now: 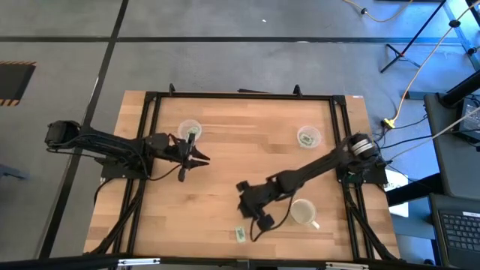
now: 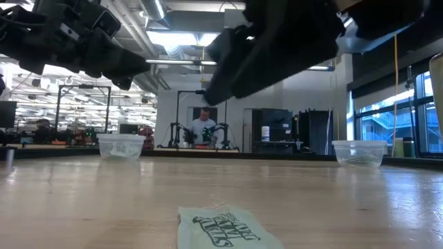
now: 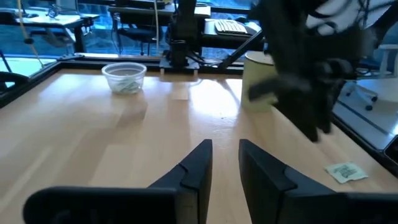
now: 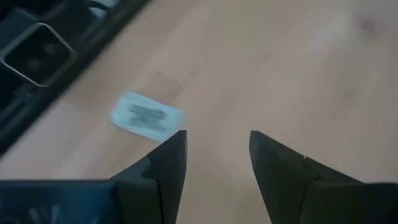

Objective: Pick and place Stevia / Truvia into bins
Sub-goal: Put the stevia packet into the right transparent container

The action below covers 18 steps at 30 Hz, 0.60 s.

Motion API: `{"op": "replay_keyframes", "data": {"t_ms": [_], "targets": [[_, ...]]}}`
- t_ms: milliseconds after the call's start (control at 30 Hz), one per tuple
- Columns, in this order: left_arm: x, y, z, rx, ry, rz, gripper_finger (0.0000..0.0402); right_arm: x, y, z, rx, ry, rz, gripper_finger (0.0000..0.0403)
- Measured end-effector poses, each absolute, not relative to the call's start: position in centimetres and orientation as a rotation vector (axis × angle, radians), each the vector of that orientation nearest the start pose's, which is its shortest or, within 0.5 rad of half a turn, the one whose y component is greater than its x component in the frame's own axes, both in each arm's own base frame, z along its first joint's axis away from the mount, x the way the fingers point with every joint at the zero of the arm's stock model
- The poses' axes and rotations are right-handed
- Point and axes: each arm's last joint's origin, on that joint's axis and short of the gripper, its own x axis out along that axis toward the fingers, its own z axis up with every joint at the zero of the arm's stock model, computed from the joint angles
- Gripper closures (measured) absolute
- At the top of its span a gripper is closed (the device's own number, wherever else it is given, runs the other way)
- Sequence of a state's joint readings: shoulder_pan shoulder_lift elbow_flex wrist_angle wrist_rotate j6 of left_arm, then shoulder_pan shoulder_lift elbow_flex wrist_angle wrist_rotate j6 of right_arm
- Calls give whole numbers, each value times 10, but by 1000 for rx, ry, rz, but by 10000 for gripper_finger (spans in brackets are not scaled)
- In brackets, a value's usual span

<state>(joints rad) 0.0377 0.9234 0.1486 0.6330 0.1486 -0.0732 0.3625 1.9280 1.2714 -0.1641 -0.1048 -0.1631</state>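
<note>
The table [image 1: 225, 172] is pale wood planking inside a black metal frame, standing on a grey concrete floor crossed by dark lines. Cables trail past the right edge, near a desk with a keyboard.

The right gripper [image 4: 214, 155] hangs low over the near part of the table with its fingers partly open and nothing between them. One Stevia packet [image 4: 146, 116] lies flat on the wood just ahead of it and off to one side of the tips, not touching them. A white mug [image 1: 303, 213] stands just beside that arm.

The left gripper [image 3: 222, 163] hovers above the wood with a narrow gap between its fingers and nothing pinched. The left cup [image 1: 189, 130] sits close by its tips; it seems to hold packets, though the view is poor. The right cup [image 1: 308, 137] stands well apart, green-printed packets inside.

Beyond the far edge there are ceiling lights, more benches, and a person standing beside another pair of arms.
</note>
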Motion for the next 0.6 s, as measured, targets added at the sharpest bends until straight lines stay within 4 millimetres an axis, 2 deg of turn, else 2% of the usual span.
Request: {"op": "replay_keyframes", "data": {"t_ms": [167,333,600], "targets": [[173,1,172,-79,149,-111,329,399,171,159,-252,802,584,225],[173,1,171,-78,150,-115,329,410,185,147,-230,813,647,225],[173,1,171,-78,153,-115,329,415,187,125,-233,856,651,225]]}}
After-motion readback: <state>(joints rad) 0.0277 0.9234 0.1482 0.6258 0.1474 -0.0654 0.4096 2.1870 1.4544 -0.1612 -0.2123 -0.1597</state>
